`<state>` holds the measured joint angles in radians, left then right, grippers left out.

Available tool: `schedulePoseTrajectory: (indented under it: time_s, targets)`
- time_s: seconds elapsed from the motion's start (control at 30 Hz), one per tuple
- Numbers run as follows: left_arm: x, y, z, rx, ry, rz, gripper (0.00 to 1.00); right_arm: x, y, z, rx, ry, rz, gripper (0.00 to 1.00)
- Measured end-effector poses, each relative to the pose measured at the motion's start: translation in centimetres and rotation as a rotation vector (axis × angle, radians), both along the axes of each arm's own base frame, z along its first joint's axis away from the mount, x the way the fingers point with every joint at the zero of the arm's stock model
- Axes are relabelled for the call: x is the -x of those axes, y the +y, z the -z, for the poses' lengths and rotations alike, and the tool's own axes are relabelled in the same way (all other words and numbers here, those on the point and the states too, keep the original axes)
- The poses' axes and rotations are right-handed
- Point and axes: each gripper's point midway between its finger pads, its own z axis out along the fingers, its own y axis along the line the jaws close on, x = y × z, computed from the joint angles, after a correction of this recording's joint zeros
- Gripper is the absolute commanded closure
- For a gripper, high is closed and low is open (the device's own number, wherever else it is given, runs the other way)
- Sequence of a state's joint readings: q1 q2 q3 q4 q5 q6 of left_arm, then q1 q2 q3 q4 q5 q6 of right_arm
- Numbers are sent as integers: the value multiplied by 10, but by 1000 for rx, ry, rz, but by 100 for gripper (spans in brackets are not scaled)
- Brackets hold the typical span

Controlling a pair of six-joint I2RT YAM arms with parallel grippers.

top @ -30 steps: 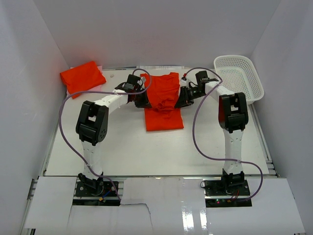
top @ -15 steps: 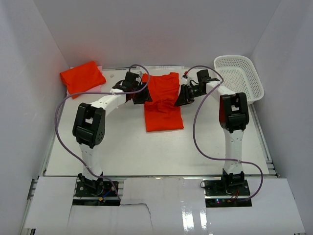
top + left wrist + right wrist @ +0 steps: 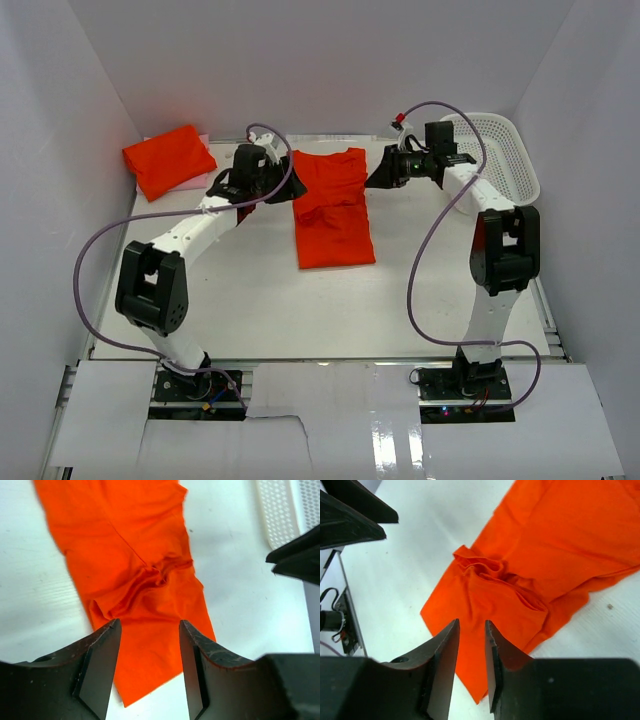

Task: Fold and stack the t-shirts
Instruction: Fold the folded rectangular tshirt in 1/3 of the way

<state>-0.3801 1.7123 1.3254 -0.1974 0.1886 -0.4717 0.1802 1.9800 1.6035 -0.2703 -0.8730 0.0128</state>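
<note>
One orange-red t-shirt (image 3: 332,210) lies as a long folded strip mid-table, with a bunched crease across its middle (image 3: 145,577) (image 3: 505,580). A second t-shirt (image 3: 168,158) lies folded at the far left corner. My left gripper (image 3: 279,189) (image 3: 150,625) hovers off the strip's left edge, open, with nothing between its fingers. My right gripper (image 3: 379,177) (image 3: 471,624) hangs off the strip's right edge. Its jaws stand a narrow gap apart and hold nothing.
A white mesh basket (image 3: 492,152) (image 3: 280,510) stands at the back right, just behind the right arm. White walls close in the table on three sides. Purple cables loop from both arms.
Both grippers have let go of the middle t-shirt's sides and drawn up and outward. The shirt now lies free on the table.
</note>
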Motion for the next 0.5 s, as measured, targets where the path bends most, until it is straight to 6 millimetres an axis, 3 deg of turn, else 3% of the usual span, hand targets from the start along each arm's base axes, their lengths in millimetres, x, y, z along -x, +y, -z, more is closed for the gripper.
schedulePoseTrajectory:
  time_s: [0.07, 0.1, 0.17, 0.27, 0.3, 0.33, 0.4, 0.5]
  targets:
    - [17, -4, 2, 25, -6, 42, 44, 8, 2, -6, -31, -3, -19, 81]
    - [24, -7, 5, 32, -7, 64, 47, 11, 5, -6, -49, 4, -31, 92]
    - [41, -15, 18, 47, 1, 109, 60, 17, 7, -1, -73, 38, -49, 92]
    - [74, -29, 54, 57, 66, 172, 78, 28, 13, 13, -97, 88, -76, 92]
    - [85, -33, 65, 60, 94, 187, 95, 32, 14, 18, -100, 105, -80, 92]
    - [97, -36, 76, 62, 125, 199, 100, 37, 16, 23, -102, 120, -87, 92]
    - [114, -44, 90, 60, 160, 230, 100, 42, 20, 28, -106, 125, -103, 92]
    - [124, -62, 94, 65, 154, 275, 100, 47, 30, 29, -111, 115, -137, 92]
